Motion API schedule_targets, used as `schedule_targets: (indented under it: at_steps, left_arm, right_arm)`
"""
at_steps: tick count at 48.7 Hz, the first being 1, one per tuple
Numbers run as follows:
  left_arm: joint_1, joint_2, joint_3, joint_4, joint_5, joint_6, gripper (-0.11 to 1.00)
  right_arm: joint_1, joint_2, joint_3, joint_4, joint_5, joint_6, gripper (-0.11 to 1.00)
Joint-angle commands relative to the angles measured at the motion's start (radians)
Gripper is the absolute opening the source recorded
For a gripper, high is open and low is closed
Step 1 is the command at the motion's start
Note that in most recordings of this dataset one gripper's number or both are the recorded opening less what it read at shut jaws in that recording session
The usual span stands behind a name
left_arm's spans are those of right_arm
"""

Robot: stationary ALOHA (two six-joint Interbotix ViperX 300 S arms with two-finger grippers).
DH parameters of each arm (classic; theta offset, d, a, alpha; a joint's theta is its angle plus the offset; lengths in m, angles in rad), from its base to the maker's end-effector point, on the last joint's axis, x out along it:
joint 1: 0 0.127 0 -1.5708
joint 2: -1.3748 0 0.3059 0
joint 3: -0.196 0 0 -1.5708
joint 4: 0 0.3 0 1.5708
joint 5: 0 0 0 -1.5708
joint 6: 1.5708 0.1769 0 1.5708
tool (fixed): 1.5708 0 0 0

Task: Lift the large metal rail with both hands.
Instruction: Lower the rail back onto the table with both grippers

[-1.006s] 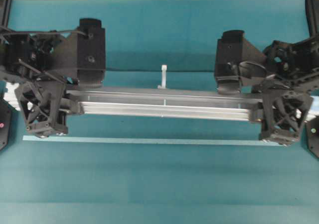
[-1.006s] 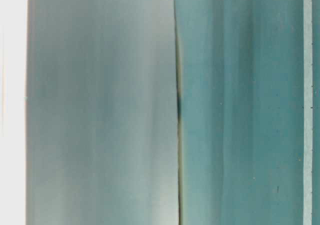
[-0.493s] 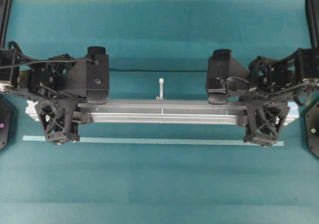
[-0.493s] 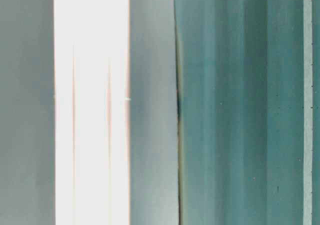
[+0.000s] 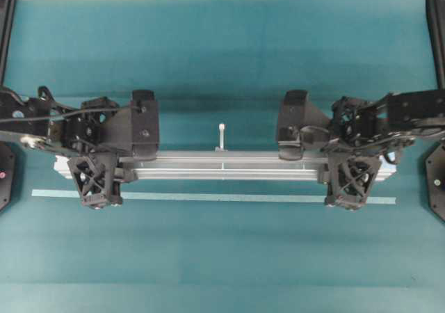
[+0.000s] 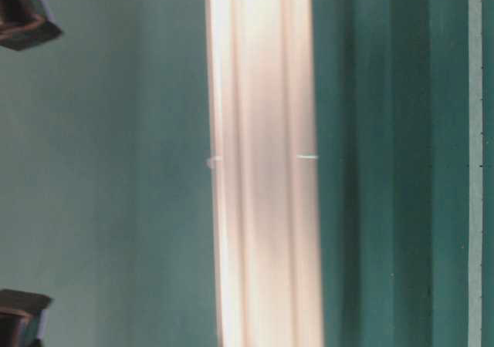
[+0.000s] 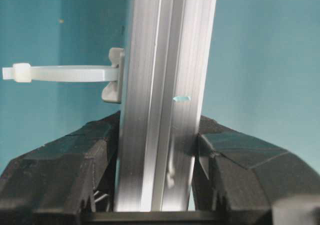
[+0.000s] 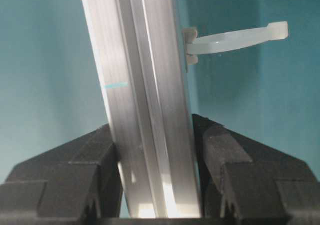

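Note:
The large metal rail [image 5: 222,165], silver and grooved, lies across the middle of the overhead view. One white upright peg [image 5: 221,135] shows at its far edge. My left gripper [image 5: 104,165] is shut on the rail near its left end. My right gripper [image 5: 348,167] is shut on it near its right end. In the left wrist view the black fingers [image 7: 85,170] press both sides of the rail [image 7: 165,85]. The right wrist view shows the same grip [image 8: 157,155] on the rail [image 8: 142,85]. The rail is a bright blurred band in the table-level view [image 6: 262,162]. Its height above the cloth is unclear.
A thin pale tape strip [image 5: 208,197] lies on the teal cloth just in front of the rail. Black arm bases [image 5: 438,188] stand at both side edges. Black gripper parts [image 6: 23,15] show at the left edge of the table-level view.
In the overhead view the rail and both grippers have shrunk, moving away from the camera, and the grippers now sit closer together. In the table-level view the rail has shifted right.

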Motion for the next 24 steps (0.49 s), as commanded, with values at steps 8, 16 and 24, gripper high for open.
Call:
schedule_targets:
  at_steps: [8,16,24]
  left_arm:
    - [0.006,0.023,0.035,0.003,-0.098,-0.031,0.37]
    - [0.003,0.057,0.071,0.002,-0.17,-0.038,0.37]
    - [0.0,0.092,0.1,0.002,-0.215,-0.052,0.37]
  right_arm:
    - [0.014,0.078,0.031,0.005,-0.055,-0.018,0.4]
    - [0.014,0.112,0.055,0.003,-0.138,-0.051,0.4]
    - [0.014,0.152,0.091,0.003,-0.169,-0.077,0.4]
